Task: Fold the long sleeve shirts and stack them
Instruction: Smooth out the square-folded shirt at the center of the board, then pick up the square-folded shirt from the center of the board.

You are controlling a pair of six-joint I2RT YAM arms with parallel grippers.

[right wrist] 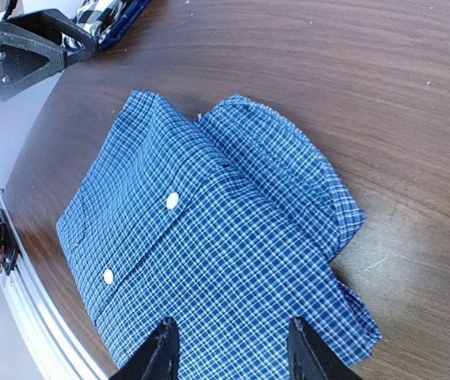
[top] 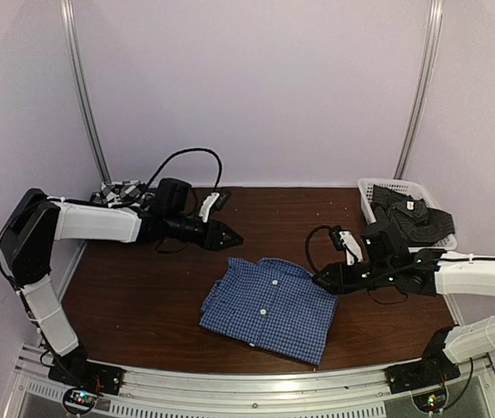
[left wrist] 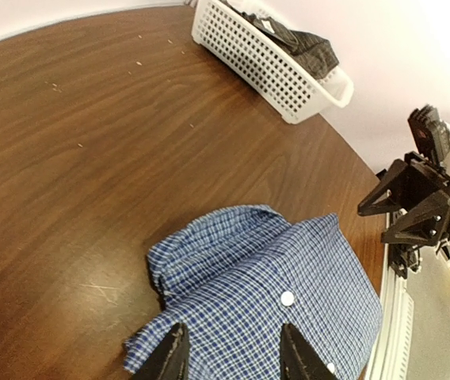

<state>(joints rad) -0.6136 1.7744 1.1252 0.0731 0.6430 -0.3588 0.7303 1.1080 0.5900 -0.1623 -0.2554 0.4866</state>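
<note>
Between the pincers (top: 233, 235) (top: 319, 280), blue shirt (top: 269, 309)

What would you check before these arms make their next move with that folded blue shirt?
1. The blue check shirt lies folded and flat on the table: ok.
2. The left gripper is open, empty and apart from that shirt: ok.
3. The right gripper is open and empty: ok. Clear of the shirt's edge: cannot tell.
4. The plaid shirt at the back left is neatly folded: cannot tell, mostly hidden.
5. The dark shirts sit within the white basket: not ok, one drapes over its rim.
</note>
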